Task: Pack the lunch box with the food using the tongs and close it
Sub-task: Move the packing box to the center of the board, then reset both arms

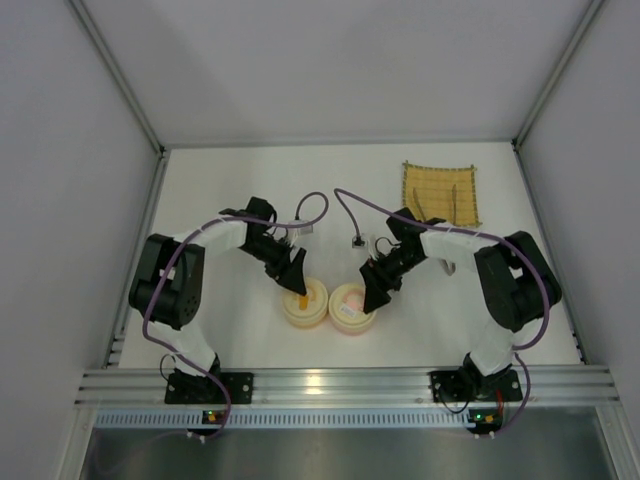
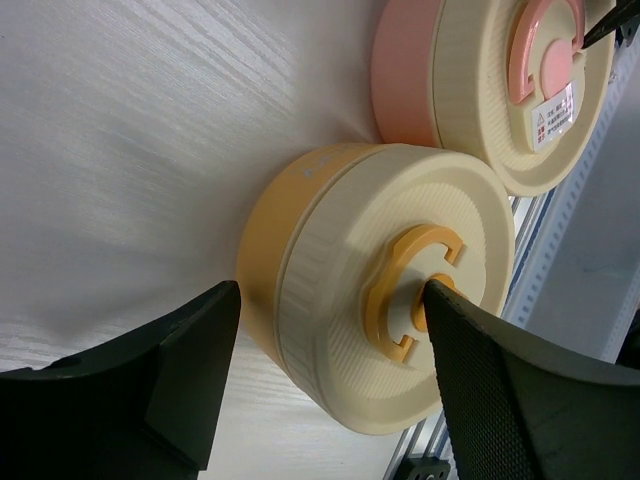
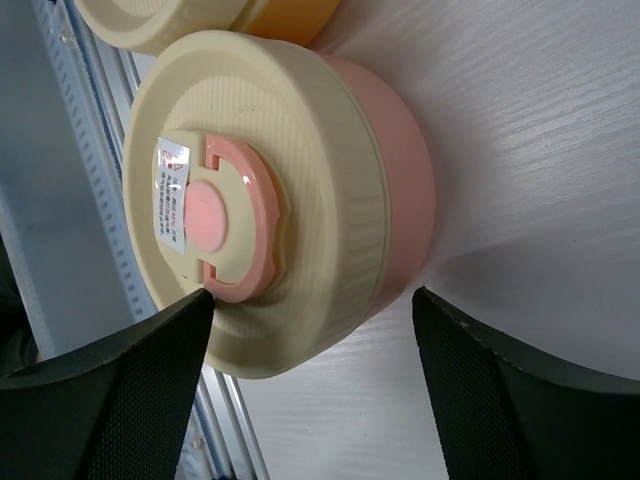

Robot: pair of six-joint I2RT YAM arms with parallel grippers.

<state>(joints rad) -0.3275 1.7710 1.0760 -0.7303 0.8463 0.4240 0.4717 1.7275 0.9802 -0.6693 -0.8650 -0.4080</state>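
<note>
Two round lunch boxes stand side by side near the front edge, both with cream lids on. The yellow box (image 1: pixel 305 302) (image 2: pixel 350 300) lies between the fingers of my open left gripper (image 1: pixel 294 276) (image 2: pixel 330 300). One fingertip (image 2: pixel 440 300) touches the lid's orange handle (image 2: pixel 400 290); the other fingertip stands clear of the wall. My right gripper (image 1: pixel 378 290) (image 3: pixel 312 300) is open astride the pink box (image 1: pixel 350 306) (image 3: pixel 330 190), with a fingertip (image 3: pixel 195 305) at the pink lid handle (image 3: pixel 235 220). No food shows. I cannot make out the tongs with certainty.
A yellow bamboo mat (image 1: pixel 441 193) lies at the back right with thin dark sticks on it. A pale grey shape (image 1: pixel 448 265) pokes out under the right forearm. The aluminium rail (image 1: pixel 340 383) runs just in front of the boxes.
</note>
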